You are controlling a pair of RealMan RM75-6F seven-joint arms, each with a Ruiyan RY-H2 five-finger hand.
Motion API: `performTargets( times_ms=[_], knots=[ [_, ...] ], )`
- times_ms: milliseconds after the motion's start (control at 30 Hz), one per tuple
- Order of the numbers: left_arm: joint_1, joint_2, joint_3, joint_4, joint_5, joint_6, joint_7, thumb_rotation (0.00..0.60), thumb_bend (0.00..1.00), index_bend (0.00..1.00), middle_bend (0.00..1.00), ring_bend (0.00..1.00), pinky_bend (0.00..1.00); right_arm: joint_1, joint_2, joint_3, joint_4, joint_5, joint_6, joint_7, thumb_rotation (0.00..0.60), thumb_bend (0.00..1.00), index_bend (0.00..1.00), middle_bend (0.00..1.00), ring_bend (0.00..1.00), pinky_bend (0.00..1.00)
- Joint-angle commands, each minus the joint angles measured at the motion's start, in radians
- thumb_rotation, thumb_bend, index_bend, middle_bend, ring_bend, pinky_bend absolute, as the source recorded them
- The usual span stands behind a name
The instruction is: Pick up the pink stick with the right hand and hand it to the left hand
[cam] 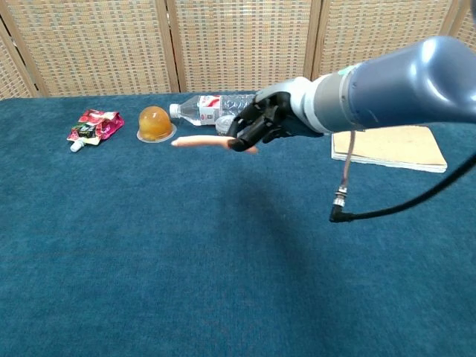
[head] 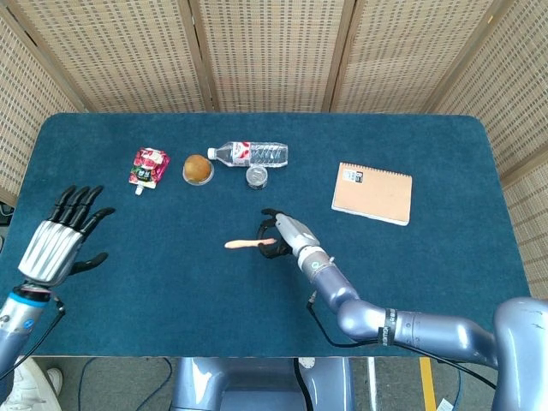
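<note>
Because a handover is intended, the pink stick (head: 247, 245) is pinched at one end by the right hand (head: 282, 233), its free length pointing toward nine o'clock above the counter (head: 171, 291), where the left hand (head: 58, 244) is held empty, fingers spread.

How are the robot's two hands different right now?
The right hand holds the pink stick with its fingers curled round one end; the left hand holds nothing, its fingers spread. The right hand is over the table's middle; the left hand is at its left edge. Both are silver with black fingers.
</note>
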Motion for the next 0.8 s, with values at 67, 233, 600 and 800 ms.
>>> performTargets(
  times_ms=[67, 233, 600, 800],
  knots=[
    [-0.075, -0.067, -0.022, 0.035, 0.024, -0.043, 0.014, 0.600, 0.00, 0.27, 0.00, 0.00, 0.00, 0.051, -0.001, 0.033, -0.004, 0.085, -0.041, 0.059, 0.600, 0.64, 0.66, 0.17, 0.00, 0.00],
    [-0.148, -0.135, -0.035, 0.032, 0.022, -0.091, 0.041, 0.600, 0.00, 0.33, 0.00, 0.00, 0.00, 0.079, -0.008, 0.023, 0.000, 0.109, -0.043, 0.091, 0.600, 0.64, 0.66, 0.17, 0.00, 0.00],
    [-0.208, -0.217, -0.011, 0.005, 0.022, -0.129, 0.110, 0.600, 0.06, 0.43, 0.00, 0.00, 0.00, 0.100, -0.004, -0.011, 0.002, 0.101, -0.035, 0.134, 0.600, 0.64, 0.66, 0.17, 0.00, 0.00],
    [-0.225, -0.270, -0.007, 0.038, 0.033, -0.109, 0.138, 0.600, 0.10, 0.46, 0.00, 0.00, 0.00, 0.105, -0.002, -0.023, 0.001, 0.089, -0.031, 0.150, 0.600, 0.64, 0.67, 0.17, 0.00, 0.00]
  ],
)
